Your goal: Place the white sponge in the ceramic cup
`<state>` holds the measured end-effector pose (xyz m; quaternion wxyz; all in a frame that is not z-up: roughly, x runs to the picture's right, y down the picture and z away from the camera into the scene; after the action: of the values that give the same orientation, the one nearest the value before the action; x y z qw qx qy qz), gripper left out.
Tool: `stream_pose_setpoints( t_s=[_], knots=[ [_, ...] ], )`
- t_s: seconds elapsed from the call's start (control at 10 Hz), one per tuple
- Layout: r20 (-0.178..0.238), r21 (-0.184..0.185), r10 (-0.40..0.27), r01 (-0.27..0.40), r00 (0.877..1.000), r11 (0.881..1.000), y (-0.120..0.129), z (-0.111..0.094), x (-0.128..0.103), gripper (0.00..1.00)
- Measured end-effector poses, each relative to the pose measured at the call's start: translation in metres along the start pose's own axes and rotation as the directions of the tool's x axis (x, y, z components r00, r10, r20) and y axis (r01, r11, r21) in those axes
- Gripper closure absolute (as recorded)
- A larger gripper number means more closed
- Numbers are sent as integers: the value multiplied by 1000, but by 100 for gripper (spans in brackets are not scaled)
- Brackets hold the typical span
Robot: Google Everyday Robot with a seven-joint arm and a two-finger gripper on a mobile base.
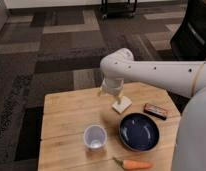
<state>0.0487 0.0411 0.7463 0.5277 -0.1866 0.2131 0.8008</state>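
The claw (pixel 112 93) hung well above the white sponge (pixel 122 105); it was part open. Grasping seemed next, then carrying it to the ceramic cup (pixel 95 136)

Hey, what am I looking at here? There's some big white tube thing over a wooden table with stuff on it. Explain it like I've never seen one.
That white tube is a robot's single arm. Its claw hangs at the arm's end, well above a white sponge; it does not have hold of it. There is one picture, looking down on the wooden table from above. On the table there are also a small white ceramic cup, a dark blue bowl, a dark bar and a carrot.
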Motion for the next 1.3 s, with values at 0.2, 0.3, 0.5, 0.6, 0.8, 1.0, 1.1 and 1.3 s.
stream_pose_setpoints(
  t_s=[0.2,0.3,0.5,0.6,0.8,1.0,1.1,1.3],
  knots=[
    [8,-9,17,-17,1000,1000,-3,3,-4,35],
    [10,-9,32,-32,999,999,-12,5,-8,35],
    [-4,-1,40,-40,999,999,-22,10,-10,35],
    [-21,12,49,-49,999,999,-33,14,-13,35],
    [-41,24,56,-56,998,998,-42,18,-18,35],
    [-75,48,56,-53,996,997,-58,29,-26,35],
    [-83,50,52,-48,995,998,-62,33,-30,35],
    [-95,60,41,-36,995,998,-73,42,-42,35]
  ],
)
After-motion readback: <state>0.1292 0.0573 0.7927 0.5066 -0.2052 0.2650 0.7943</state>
